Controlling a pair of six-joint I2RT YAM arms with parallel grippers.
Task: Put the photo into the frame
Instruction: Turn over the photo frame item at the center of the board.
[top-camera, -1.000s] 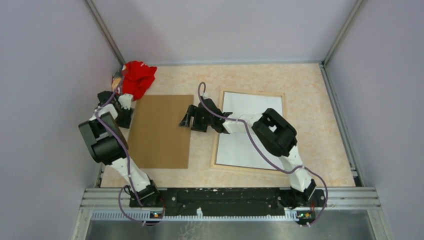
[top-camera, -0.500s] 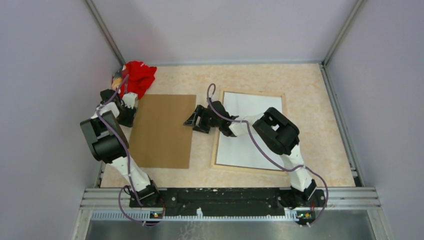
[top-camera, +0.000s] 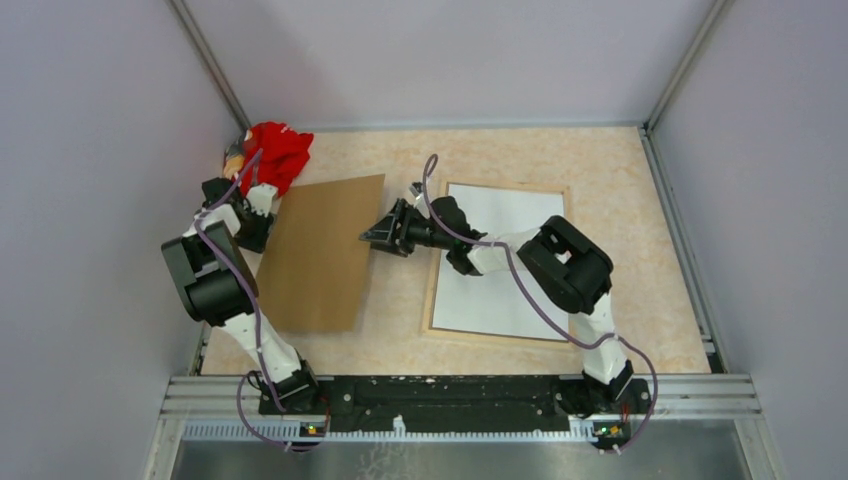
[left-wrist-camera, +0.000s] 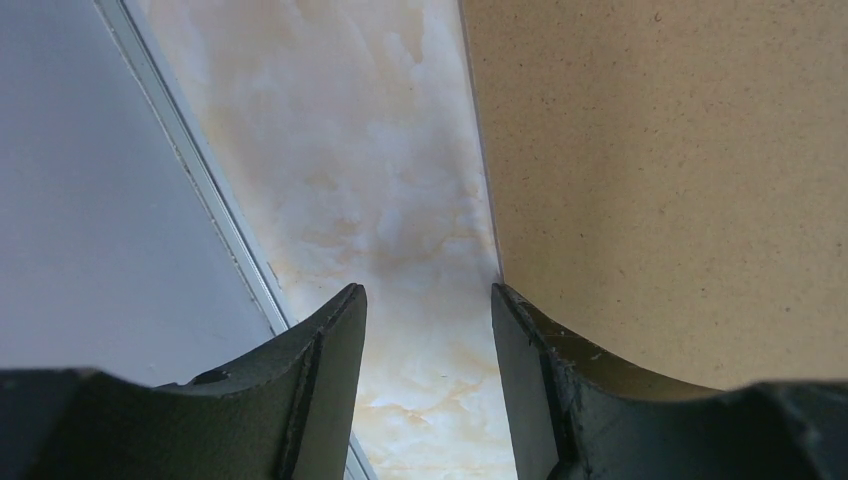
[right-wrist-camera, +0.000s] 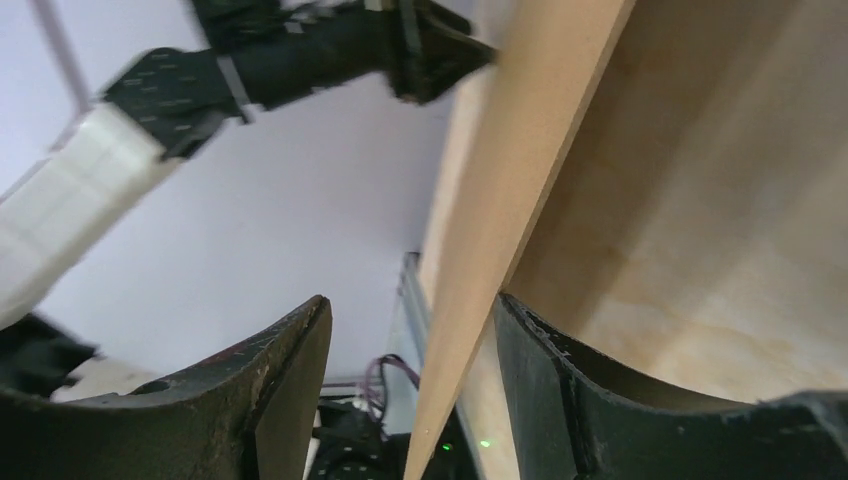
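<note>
The photo (top-camera: 500, 262) lies with its plain white back up inside the frame (top-camera: 431, 305), whose light wood rear edges show around it, right of centre. My right gripper (top-camera: 380, 236) is at the right edge of the brown backing board (top-camera: 320, 255), which is raised and tilted there. In the right wrist view the open jaws (right-wrist-camera: 410, 305) straddle the board's thin edge (right-wrist-camera: 520, 180), which leans on the right finger. My left gripper (top-camera: 250, 230) is open at the board's left edge; in the left wrist view (left-wrist-camera: 428, 290) the board (left-wrist-camera: 680, 180) lies beside its right finger.
A red cloth (top-camera: 275, 155) is bunched in the far left corner, just behind the left gripper. The left wall and its metal rail (left-wrist-camera: 215, 210) run close along the left gripper. Marbled tabletop (top-camera: 610, 170) shows around the frame.
The backing board's right edge has risen off the table, so the board now tilts and looks narrower from above. The right gripper has risen and tilted with it. The left arm has barely moved.
</note>
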